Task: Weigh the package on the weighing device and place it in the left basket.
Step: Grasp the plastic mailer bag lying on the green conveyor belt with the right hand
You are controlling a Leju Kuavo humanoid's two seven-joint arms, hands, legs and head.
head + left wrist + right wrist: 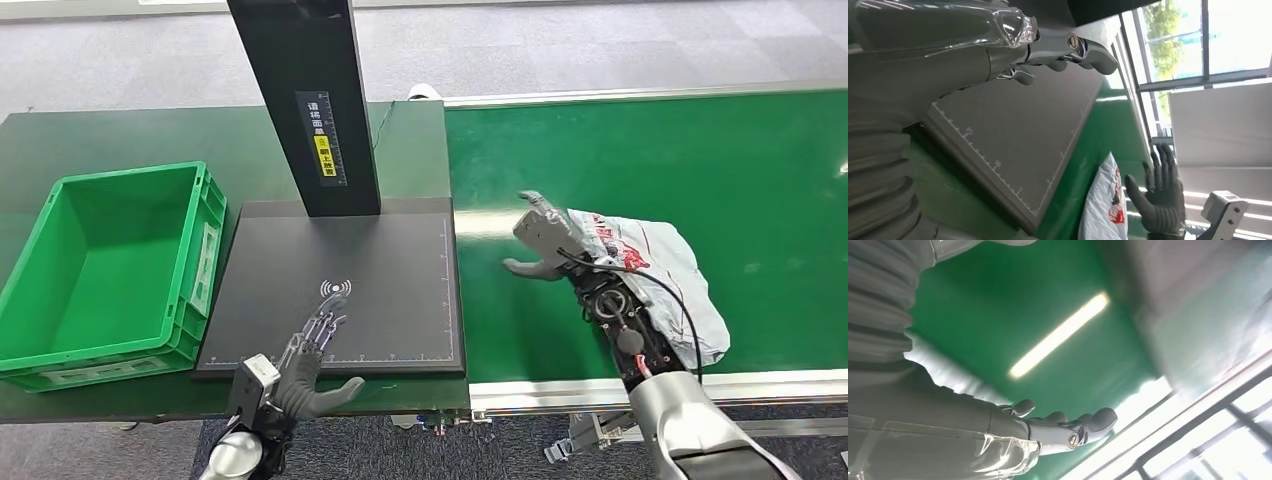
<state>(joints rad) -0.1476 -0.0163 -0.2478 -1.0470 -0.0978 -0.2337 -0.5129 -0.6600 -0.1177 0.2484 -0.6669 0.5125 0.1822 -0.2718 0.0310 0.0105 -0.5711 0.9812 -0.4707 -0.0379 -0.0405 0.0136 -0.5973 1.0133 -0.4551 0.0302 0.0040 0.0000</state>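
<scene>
The package (665,270) is a white-grey plastic bag with red print, lying on the green belt (640,150) right of the scale. My right hand (540,240) is at the bag's left end with fingers straight and apart, holding nothing; my forearm lies over the bag's near side. The left wrist view has this right hand (1160,195) upright beside the package (1105,205). My left hand (310,360) hovers flat with spread fingers over the front edge of the black weighing platform (400,270), which is bare. The green basket (60,200) stands left of the platform.
A tall black column (305,100) with a yellow label rises from the back of the platform. The belt has a metal rail (560,392) along its near edge. The basket holds nothing.
</scene>
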